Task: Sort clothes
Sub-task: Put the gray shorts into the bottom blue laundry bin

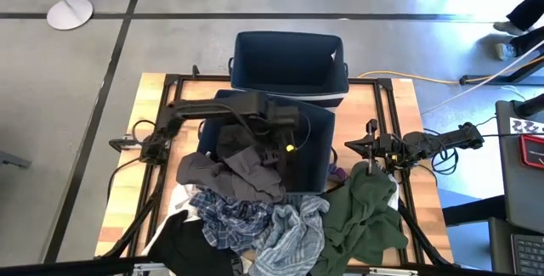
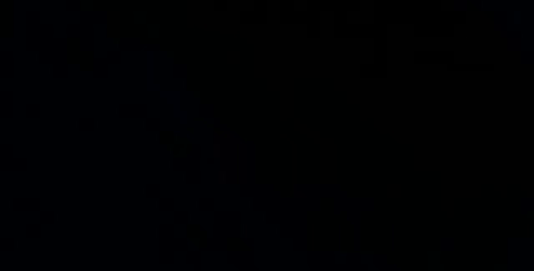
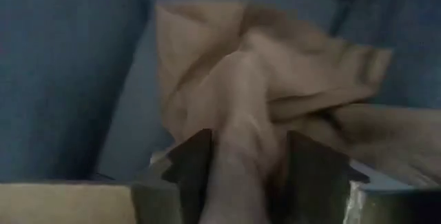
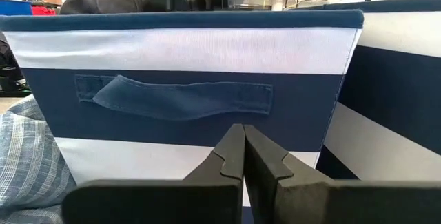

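Observation:
My left gripper (image 1: 276, 153) reaches over the nearer navy bin (image 1: 316, 153) and is shut on the brown-grey garment (image 1: 228, 170), which drapes from inside the bin over its near-left rim onto the pile. In the left wrist view the gripper (image 3: 242, 172) holds the garment (image 3: 275, 72) against the bin's blue wall. My right gripper (image 1: 367, 153) is shut and empty at the bin's right side (image 4: 242, 156), above the olive green garment (image 1: 367, 212). Plaid (image 1: 225, 212), striped (image 1: 293, 238), black (image 1: 174, 242) and white (image 1: 174, 198) clothes lie at the table's near edge. The low view is black. My left gripper pinches a bunched fold of the brown-grey garment (image 3: 241, 138) between its two fingers (image 3: 189, 165), coming from above into the bin. Several gathered layers run between the fingers. The rest of the garment lies slack in the bin and over its rim (image 1: 217, 161).
A second navy bin (image 1: 289, 59) stands open behind the first, at the table's far edge. The nearer bin's side handle (image 4: 172, 94) faces my right gripper. Bare wood shows at the table's left (image 1: 127, 199). Cables and a cart stand off the table's right.

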Tool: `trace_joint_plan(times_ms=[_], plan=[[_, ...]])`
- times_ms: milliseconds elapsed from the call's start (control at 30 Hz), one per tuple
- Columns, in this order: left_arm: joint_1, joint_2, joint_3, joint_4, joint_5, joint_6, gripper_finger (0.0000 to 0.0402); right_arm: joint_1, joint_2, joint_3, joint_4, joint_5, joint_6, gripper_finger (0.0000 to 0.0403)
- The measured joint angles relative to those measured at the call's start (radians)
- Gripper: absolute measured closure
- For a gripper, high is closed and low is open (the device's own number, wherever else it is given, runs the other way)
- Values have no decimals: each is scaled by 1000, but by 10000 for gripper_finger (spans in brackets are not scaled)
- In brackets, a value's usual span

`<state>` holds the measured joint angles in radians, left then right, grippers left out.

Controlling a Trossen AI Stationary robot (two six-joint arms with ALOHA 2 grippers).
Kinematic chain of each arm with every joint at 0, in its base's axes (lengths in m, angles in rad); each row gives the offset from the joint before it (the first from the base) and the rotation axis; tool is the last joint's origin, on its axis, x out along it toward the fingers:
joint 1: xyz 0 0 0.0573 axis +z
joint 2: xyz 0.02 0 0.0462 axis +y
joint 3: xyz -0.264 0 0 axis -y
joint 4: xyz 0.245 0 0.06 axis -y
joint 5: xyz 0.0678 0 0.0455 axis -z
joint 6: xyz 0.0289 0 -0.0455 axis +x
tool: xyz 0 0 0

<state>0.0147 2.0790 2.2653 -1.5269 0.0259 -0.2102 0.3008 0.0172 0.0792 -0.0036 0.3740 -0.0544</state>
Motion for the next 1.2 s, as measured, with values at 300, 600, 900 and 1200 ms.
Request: trace_joint_plan(times_ms=[300,600,900,1200], plan=[[-105,-258,51,-38,-137,-203,221,0,0,0,-2,0,0,395],[-293,-380,-53,-44,-139,-399,228,0,0,0,2,0,2,395],[-339,-384,-288,4,-121,-434,234,0,0,0,4,0,8,395],[-216,-385,-461,299,-91,-231,234,0,0,0,6,0,6,395]])
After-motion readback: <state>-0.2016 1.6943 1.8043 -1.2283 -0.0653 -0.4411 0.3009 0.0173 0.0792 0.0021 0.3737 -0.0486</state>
